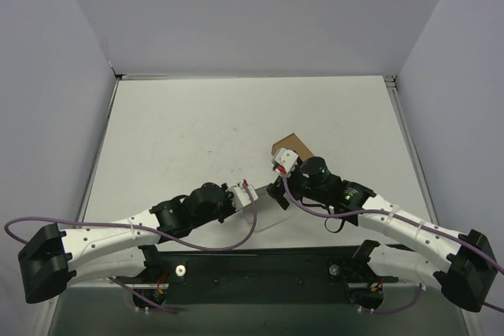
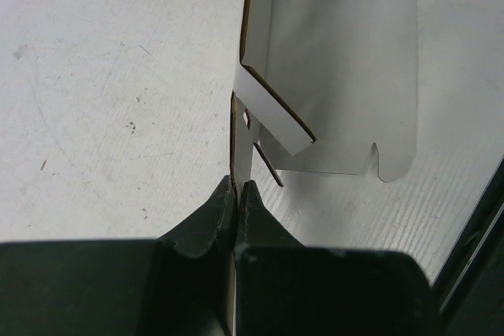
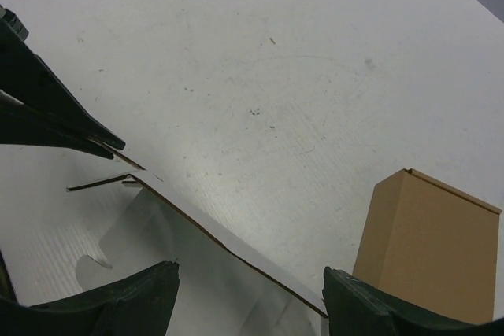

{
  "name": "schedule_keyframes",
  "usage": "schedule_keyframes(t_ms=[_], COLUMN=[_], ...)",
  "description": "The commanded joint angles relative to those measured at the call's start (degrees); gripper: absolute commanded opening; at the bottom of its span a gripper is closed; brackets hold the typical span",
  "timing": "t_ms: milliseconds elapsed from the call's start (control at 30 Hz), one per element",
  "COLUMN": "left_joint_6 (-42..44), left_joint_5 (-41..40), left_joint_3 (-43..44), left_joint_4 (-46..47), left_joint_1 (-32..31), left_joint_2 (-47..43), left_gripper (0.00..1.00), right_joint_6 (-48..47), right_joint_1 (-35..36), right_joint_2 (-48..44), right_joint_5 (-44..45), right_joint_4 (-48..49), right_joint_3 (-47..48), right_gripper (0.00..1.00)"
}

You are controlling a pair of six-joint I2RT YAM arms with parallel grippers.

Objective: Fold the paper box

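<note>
While the left end effector (image 2: pixel 239 188) is clenched on a thin upright flap of the paper box (image 2: pixel 339 76), its two dark fingers pressed flat together at the lower middle of the left wrist view, the right end effector (image 3: pixel 250 293) is released. Its fingers are spread wide along the bottom edge of the right wrist view. Above and between them runs a raised, brown-edged fold of the paper box, slanting from left of centre down toward the right-hand finger.

Beyond the left end effector's grip, the rest of the blank lies flat and pale on the surface (image 1: pixel 197 123), filling the upper right of the left wrist view, with small notches in its upper and lower edges.

In the top view the two end effectors sit close together just below centre. A brown box (image 3: pixel 429 245) stands at the lower right of the right wrist view, just beside the right-hand finger.
</note>
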Motion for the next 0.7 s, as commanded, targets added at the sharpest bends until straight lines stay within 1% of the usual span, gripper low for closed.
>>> schedule_keyframes(t_ms=[0,100,300,400,433,500,533,600,667], left_joint_6=[1.03,1.11,1.03,0.76,0.76,0.59,0.41,-0.11,-0.99], left_joint_5=[3.91,4.70,4.79,4.70,4.70,4.44,4.44,4.70,4.61], left_joint_3=[2.14,2.32,2.49,2.32,2.23,2.14,2.23,2.23,2.49], left_joint_4=[0.14,-0.03,-0.30,-0.12,-0.03,0.23,0.40,1.10,1.46], left_joint_1=[1.37,1.37,1.46,1.46,1.55,1.72,1.99,2.34,3.21], left_joint_2=[0.20,0.55,0.73,0.38,0.20,0.11,0.03,0.11,0.29], left_gripper=[0.00,0.00,0.00,0.00,0.00,0.00,0.00,0.00,0.00], right_joint_6=[-4.92,-5.45,-6.15,-6.42,-6.24,-5.45,-5.19,-4.66,-4.22], right_joint_1=[0.42,0.42,0.86,0.95,0.95,0.95,0.95,0.95,1.04], right_joint_2=[2.05,3.89,6.08,7.32,7.50,7.94,8.03,9.07,9.87], right_joint_5=[-4.40,-4.14,-3.61,-3.61,-3.70,-3.79,-3.96,-4.40,-4.75], right_joint_4=[0.64,1.61,2.05,2.23,2.14,1.79,1.35,-0.31,-2.15], right_joint_3=[2.31,2.39,3.36,3.72,3.81,4.07,4.24,5.30,6.17], right_gripper=[0.73,0.72,0.61,0.51,0.45,0.39,0.32,0.26,0.15])
